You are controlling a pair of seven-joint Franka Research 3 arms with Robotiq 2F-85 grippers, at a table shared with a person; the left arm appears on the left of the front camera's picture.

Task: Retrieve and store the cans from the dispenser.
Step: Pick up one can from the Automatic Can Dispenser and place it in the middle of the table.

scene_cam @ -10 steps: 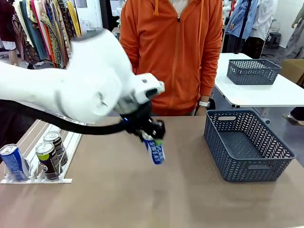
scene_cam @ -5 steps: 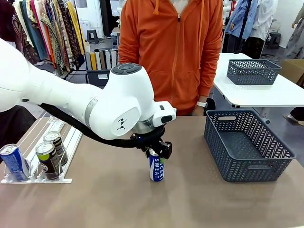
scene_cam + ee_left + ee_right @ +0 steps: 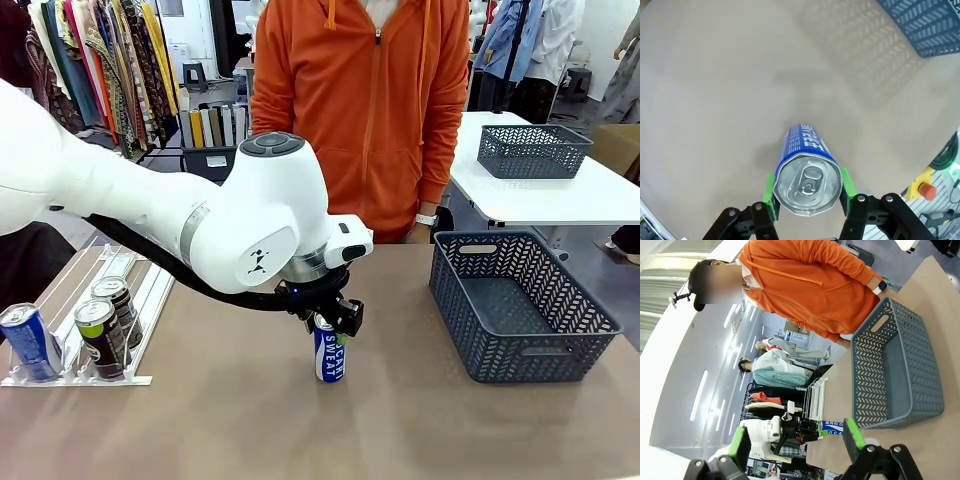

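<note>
My left tool (image 3: 328,316) is clamped on the top of a blue can (image 3: 329,356), one green pad (image 3: 770,194) pressed against each side of the silver rim. The blue can stands upright directly beneath the tool, its base down on the counter (image 3: 250,420), white lettering running down its side.

Off to the left of that tool, well apart and at the counter's near left edge, lies the dispenser (image 3: 80,381). Three more cans stand at its stopper end: another blue one (image 3: 28,342) in the outer lane, and two black ones with yellow-green markings (image 3: 100,338), one behind the other, in the lane beside it.

To the right of the left tool, well apart from it, sits a dark grey lattice basket (image 3: 545,362). Beyond the tool, across the counter, stands a person in an orange hoodie (image 3: 360,120).

My right tool (image 3: 795,437) hangs with its jaws apart and nothing between them, pointed toward the basket and the left arm beyond it.
</note>
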